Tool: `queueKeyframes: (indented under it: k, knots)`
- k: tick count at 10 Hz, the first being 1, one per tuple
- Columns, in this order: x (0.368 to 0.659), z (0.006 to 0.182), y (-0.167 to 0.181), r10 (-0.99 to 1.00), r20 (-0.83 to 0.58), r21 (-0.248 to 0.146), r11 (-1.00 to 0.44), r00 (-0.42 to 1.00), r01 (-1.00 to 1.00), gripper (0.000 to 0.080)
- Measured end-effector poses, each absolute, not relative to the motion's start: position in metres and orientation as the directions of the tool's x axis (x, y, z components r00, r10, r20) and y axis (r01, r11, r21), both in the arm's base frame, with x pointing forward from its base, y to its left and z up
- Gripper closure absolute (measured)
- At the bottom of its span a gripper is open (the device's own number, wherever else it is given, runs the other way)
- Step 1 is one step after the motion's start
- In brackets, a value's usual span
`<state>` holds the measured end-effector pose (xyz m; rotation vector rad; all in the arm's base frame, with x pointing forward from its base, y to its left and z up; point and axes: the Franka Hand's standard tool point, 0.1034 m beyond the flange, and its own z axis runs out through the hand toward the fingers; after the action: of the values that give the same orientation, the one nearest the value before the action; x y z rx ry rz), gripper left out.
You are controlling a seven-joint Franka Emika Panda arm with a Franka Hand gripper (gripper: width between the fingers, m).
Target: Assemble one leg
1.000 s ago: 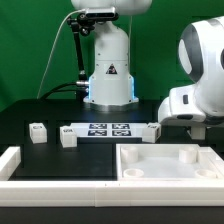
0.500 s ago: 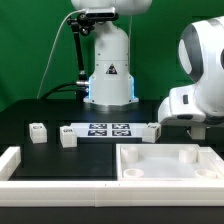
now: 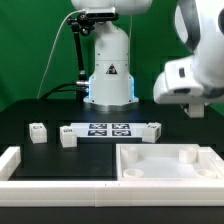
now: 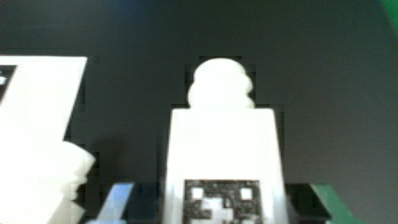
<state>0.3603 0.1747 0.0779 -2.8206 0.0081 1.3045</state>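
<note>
One leg (image 4: pixel 221 140) sits clamped between the fingers (image 4: pixel 121 205), held above the dark surface (image 4: pixel 134 120) with its pin end free; pickup looks done, while fitting it into the square panel (image 3: pixel 170 181) is left.

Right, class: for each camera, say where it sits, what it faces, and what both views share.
Exterior view: off the arm, across the table from the base, facing it over the tray; arm's wrist shows.
Wrist view: on the wrist, looking along the claw at the leg it grips; fingers show.
Shared: the claw, at the exterior view's right.
</note>
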Motion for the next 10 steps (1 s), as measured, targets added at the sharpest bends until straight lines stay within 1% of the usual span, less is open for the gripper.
queueKeyframes:
  k: [1, 2, 3, 5, 6, 7, 9, 10]
  knots:
    - [0.368, 0.089, 0.174, 0.010, -0.739, -0.030, -0.999, 0.673, -0.018, 0.0515]
    - [0.368, 0.094, 0.173, 0.010, -0.740, -0.030, -0.999, 0.673, -0.017, 0.0515]
    - [0.368, 0.091, 0.173, 0.009, -0.738, -0.030, -0.999, 0.674, -0.019, 0.0515]
    - [0.380, 0.083, 0.175, 0.007, -0.618, -0.046, -0.999, 0.786, -0.027, 0.0515]
    - [0.390, 0.075, 0.168, 0.020, -0.533, -0.056, -0.998, 0.846, -0.011, 0.0515]
    - [0.400, 0.077, 0.162, 0.027, -0.462, -0.055, -0.998, 0.886, 0.002, 0.0515]
    - [0.417, 0.090, 0.151, 0.068, -0.328, -0.072, -0.996, 0.942, 0.047, 0.0515]
    - [0.427, 0.100, 0.148, 0.076, -0.244, -0.067, -0.996, 0.967, 0.061, 0.0515]
